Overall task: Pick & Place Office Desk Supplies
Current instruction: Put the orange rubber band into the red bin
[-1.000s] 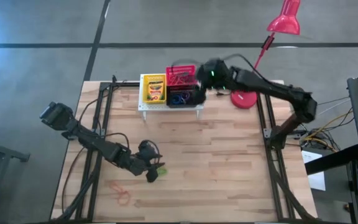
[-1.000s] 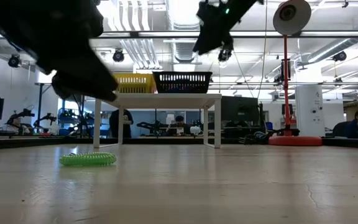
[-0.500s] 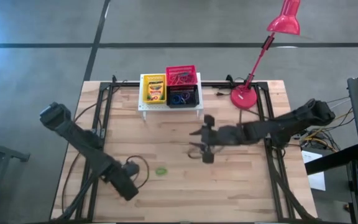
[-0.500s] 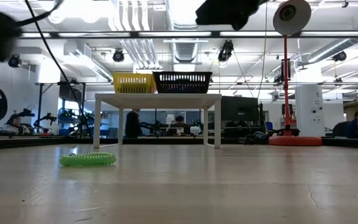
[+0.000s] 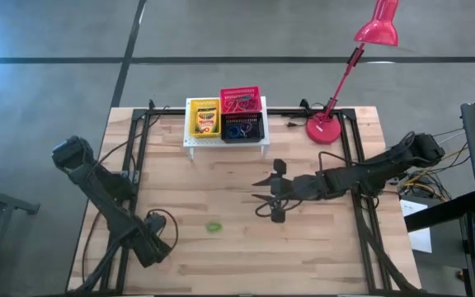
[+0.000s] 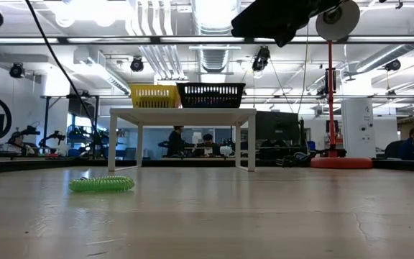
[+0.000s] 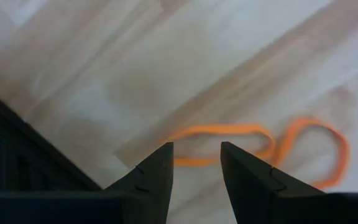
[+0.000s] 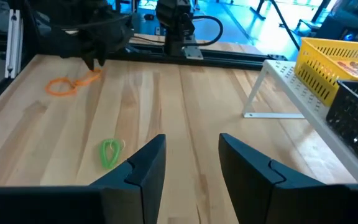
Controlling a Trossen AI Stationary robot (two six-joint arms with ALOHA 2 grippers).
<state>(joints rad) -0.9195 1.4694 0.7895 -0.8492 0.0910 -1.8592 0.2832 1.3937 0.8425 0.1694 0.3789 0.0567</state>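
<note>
— Reading any label: can it be done?
— Yes; the print on the crayon box [image 5: 204,118] in the yellow basket [image 5: 204,120] reads "Crayola". It is set on the white perforated stand [image 5: 225,142] beside the red basket [image 5: 241,101] and black basket [image 5: 246,129].

— The surface and room?
— A pale wooden table [image 5: 303,239] is seen, a red desk lamp [image 5: 328,130] at its far edge, a lit workshop with seated people beyond.

— The grippers?
— The left gripper [image 7: 196,163] is held parted and empty over an orange elastic loop [image 7: 263,148]. The right gripper [image 8: 191,160] is parted, empty, mid-table. A green loop [image 5: 213,226] lies between them, apart from both.
</note>
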